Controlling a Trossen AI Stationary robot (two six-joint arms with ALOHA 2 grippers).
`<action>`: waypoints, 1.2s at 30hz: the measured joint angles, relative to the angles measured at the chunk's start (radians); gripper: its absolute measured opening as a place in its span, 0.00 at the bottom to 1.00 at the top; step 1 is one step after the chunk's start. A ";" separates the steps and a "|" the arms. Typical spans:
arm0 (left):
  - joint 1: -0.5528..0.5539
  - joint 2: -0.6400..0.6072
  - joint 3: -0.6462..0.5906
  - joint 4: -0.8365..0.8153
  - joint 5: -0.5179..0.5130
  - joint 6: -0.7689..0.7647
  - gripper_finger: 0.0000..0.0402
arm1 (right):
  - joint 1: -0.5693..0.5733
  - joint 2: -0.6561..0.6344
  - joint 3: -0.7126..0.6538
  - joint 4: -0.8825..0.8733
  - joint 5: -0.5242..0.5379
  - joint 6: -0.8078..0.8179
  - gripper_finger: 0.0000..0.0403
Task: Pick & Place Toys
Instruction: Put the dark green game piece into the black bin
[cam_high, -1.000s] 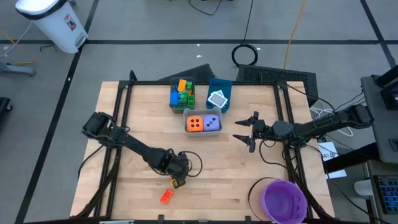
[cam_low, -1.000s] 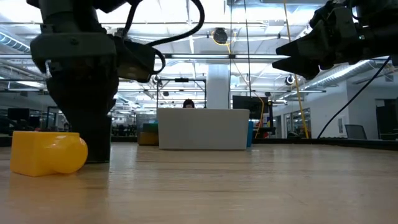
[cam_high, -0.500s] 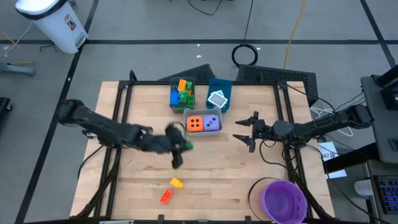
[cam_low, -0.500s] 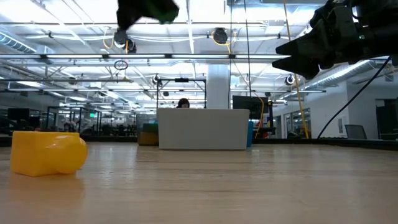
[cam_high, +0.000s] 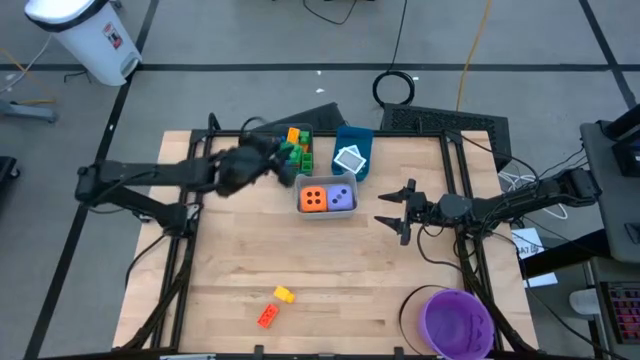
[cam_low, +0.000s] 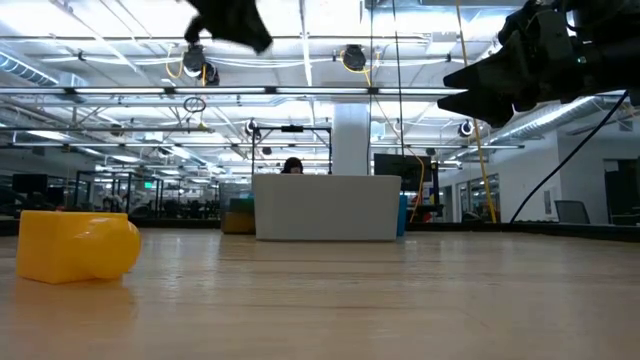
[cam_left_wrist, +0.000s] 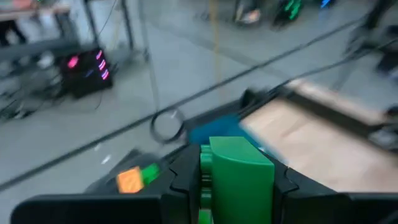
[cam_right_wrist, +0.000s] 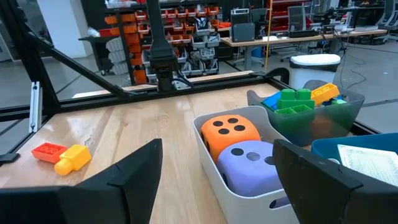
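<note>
Two small plastic bricks, a yellow one (cam_high: 284, 294) and a red one (cam_high: 267, 317), lie on the near part of the wooden table (cam_high: 240, 260), left of centre and just beside each other. The left gripper (cam_high: 284, 160), which a second ago was down at the yellow brick, has since risen and swung to the far side; it now hangs over the grey rectangular bin of mixed bricks (cam_high: 294, 152) at the far edge. Its wrist view shows a small green plastic brick (cam_left_wrist: 239, 174) pinched between the two dark fingers (cam_left_wrist: 180, 177), so one brick has left the table and travelled with the arm.

That bin already holds orange, blue and green bricks. Just nearer and to its right, a second grey bin (cam_high: 327, 197) carries the orange dotted die (cam_high: 313, 200) and the purple dotted die (cam_high: 341, 198); the blue bin (cam_high: 352, 152) to the right holds a white-teal square tile (cam_high: 350, 159).

The right gripper (cam_high: 394, 213) has not moved over that second: it waits above the table right of the dice bin, fingers spread and holding nothing. A round purple bowl (cam_high: 458, 322) sits at the near right corner.

Judging by this, the green brick is about to be released into the brick bin, and the yellow and red bricks remain to be collected.
</note>
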 joint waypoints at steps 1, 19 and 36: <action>0.041 0.017 0.001 -0.018 0.026 -0.009 0.24 | 0.000 0.000 0.000 0.000 0.000 0.000 0.69; 0.503 0.519 0.000 0.032 0.393 -0.182 0.25 | 0.000 0.000 0.000 -0.007 0.001 -0.008 0.69; 0.497 0.553 -0.002 0.080 0.481 -0.163 0.42 | 0.000 0.000 0.000 0.000 0.002 -0.026 0.69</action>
